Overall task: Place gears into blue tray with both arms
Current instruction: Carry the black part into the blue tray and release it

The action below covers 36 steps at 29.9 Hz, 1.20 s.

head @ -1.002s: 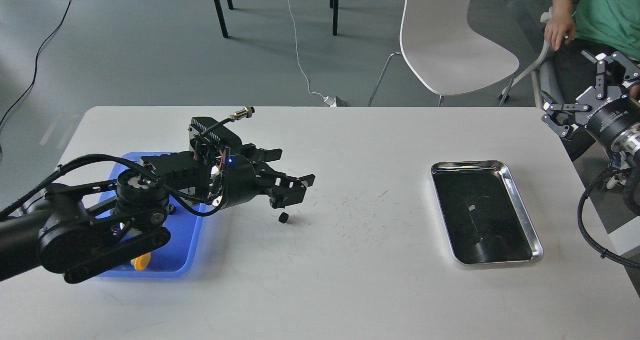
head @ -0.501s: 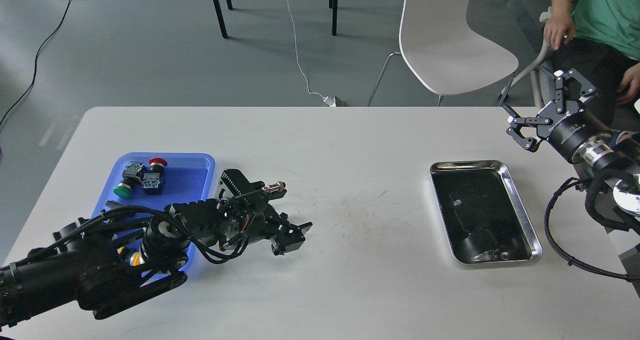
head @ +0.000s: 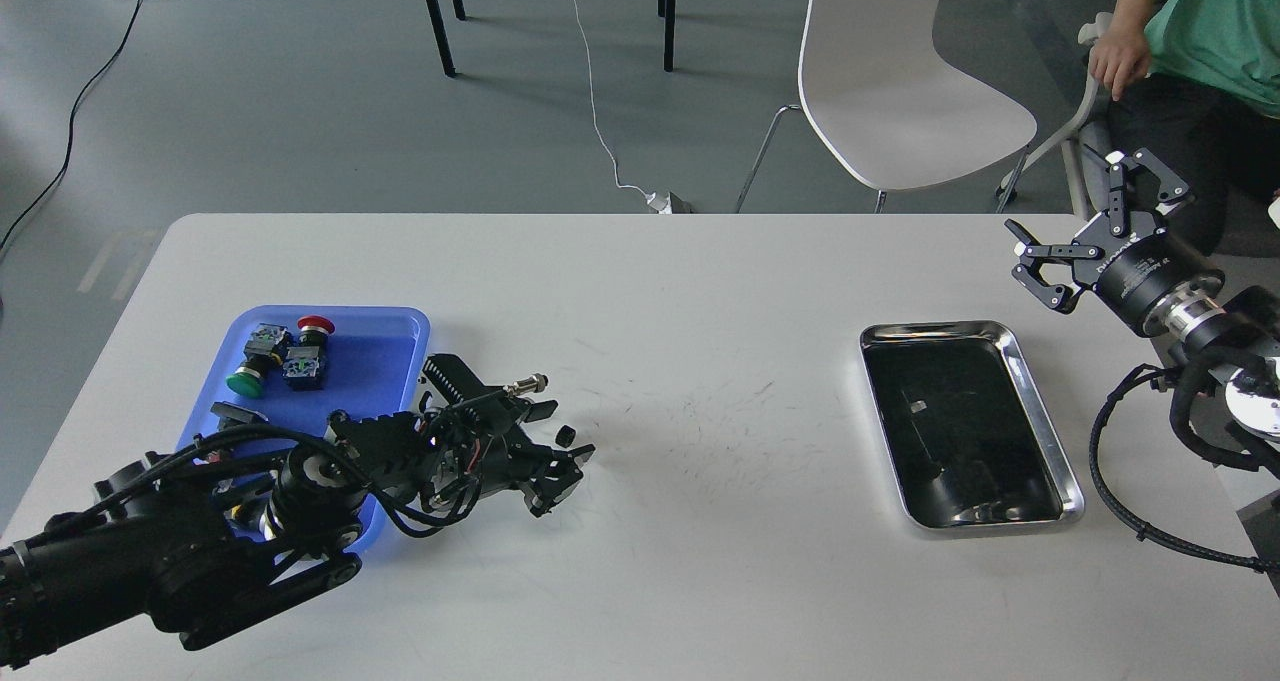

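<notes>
My left claw (head: 562,469) lies low over the white table (head: 700,561), just right of the blue tray (head: 405,326), its fingers spread with a small black gear between them. The gear (head: 566,436) sits on the table; whether it touches a finger I cannot tell. The tray holds push-button switches (head: 285,356) with red and green caps. My right claw (head: 1085,231) hangs wide open over the far right part of the table, beyond the steel tray (head: 1040,401).
</notes>
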Each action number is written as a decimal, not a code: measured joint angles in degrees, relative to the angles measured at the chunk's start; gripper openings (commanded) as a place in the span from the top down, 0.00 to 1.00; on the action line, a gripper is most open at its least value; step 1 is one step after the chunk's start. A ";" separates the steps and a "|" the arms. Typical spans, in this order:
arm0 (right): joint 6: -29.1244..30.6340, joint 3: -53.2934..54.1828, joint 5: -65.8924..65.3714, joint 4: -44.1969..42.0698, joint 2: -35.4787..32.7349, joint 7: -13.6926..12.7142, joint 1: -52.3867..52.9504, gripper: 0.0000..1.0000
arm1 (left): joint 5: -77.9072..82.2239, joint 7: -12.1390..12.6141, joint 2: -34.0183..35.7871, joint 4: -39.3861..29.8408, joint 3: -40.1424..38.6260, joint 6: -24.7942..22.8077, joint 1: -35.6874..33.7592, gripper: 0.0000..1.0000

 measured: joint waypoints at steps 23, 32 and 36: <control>0.00 -0.17 -0.16 0.32 -0.01 0.00 0.20 0.06 | -2.10 -2.10 8.77 -4.80 -4.22 -0.11 -2.10 0.93; 0.00 -0.09 -0.42 0.49 -0.25 0.00 0.22 0.06 | -16.97 -6.98 27.86 -9.16 -7.98 6.25 -0.56 0.93; 0.00 -0.08 -0.43 0.46 -0.27 0.00 0.33 0.06 | -27.42 -8.06 31.64 -9.19 -8.18 10.72 4.94 0.92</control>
